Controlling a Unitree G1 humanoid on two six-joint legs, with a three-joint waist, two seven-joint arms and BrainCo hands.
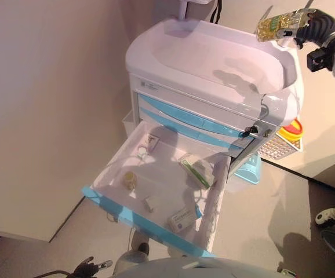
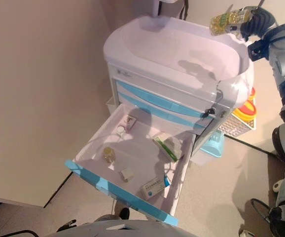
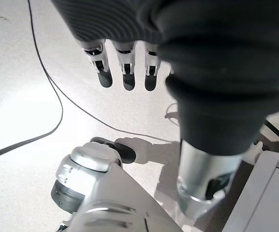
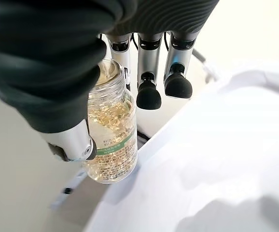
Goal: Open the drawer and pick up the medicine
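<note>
The right hand (image 4: 81, 96) pinches a clear medicine bottle (image 4: 111, 140) by its neck above the cart top (image 1: 214, 58); likely light, rigid, slick glass needing firm grip.

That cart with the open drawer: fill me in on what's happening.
The robot's right hand has its fingers and thumb closed round a clear medicine bottle of yellow capsules, held above the white cart's top. The bottom drawer stands pulled out, with small boxes and packets inside. The left hand hangs open near the floor.
</note>
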